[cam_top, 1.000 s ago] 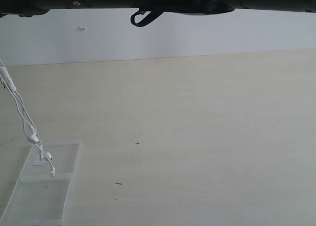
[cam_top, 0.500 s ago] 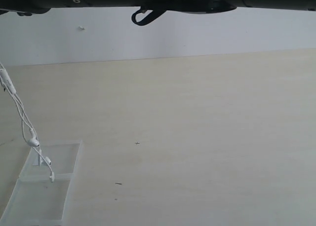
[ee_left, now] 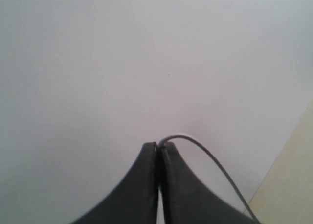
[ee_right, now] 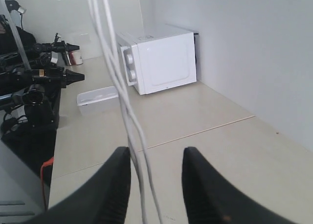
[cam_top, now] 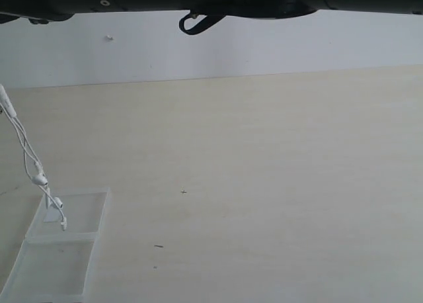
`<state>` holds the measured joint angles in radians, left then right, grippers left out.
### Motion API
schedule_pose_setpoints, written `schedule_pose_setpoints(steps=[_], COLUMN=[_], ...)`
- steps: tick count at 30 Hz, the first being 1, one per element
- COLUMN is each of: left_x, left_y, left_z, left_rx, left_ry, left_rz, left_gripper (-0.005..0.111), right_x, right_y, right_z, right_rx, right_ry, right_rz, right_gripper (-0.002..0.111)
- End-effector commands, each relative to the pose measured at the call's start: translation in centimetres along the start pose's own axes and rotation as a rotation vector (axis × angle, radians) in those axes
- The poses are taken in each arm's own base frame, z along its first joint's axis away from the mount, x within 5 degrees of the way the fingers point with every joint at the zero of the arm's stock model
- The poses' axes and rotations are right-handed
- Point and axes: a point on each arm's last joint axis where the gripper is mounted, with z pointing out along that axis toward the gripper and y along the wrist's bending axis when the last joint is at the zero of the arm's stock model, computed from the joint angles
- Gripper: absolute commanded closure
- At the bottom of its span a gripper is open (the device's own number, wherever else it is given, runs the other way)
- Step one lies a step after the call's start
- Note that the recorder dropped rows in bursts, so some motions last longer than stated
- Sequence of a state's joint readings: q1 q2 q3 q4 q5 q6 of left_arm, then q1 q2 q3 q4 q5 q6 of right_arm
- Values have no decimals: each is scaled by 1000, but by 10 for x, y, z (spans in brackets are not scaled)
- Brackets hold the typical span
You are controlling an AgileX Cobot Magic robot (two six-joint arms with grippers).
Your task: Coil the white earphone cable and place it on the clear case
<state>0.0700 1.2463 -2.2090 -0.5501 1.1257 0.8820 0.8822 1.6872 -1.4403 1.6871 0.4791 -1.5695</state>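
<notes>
The white earphone cable [cam_top: 41, 179] hangs from the exterior view's left edge, and its two earbuds [cam_top: 58, 202] dangle just over the far half of the clear case [cam_top: 56, 266], which lies flat at the table's front left. Neither gripper shows in that view. In the left wrist view my left gripper [ee_left: 159, 145] is shut on the cable [ee_left: 219, 165], which arcs out from the fingertips. In the right wrist view my right gripper [ee_right: 156, 155] stands open, and two cable strands [ee_right: 137, 150] run between its fingers close to one of them.
A dark overhead bar with a black loop [cam_top: 197, 22] spans the top of the exterior view. The right wrist view shows a white microwave [ee_right: 156, 57], a clear plastic tub [ee_right: 98, 99] and dark robot hardware [ee_right: 34, 82] on a far counter.
The hanging cable has drifted left and upward, so the earbuds now dangle higher over the case's far half.
</notes>
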Motion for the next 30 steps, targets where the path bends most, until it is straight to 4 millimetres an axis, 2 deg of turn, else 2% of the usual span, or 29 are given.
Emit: schedule_pose_setpoints(steps=[1,11,30], left_x=[-3,-3,-3], left_y=[0,0,0], left_z=[-3,-3,-3], left_rx=[-12,-12,-12], left_ry=[-18,-18,-18], left_rz=[-1,-1,-1], left_gripper=[107,107,107], right_x=[-6,-6,-4], right_y=[3,3,3], right_z=[-3,-3,-3], right_rx=[-4,-4,-3], right_ry=[-14,-14,7], right_rz=[9,18,0], right_gripper=[73,74,98])
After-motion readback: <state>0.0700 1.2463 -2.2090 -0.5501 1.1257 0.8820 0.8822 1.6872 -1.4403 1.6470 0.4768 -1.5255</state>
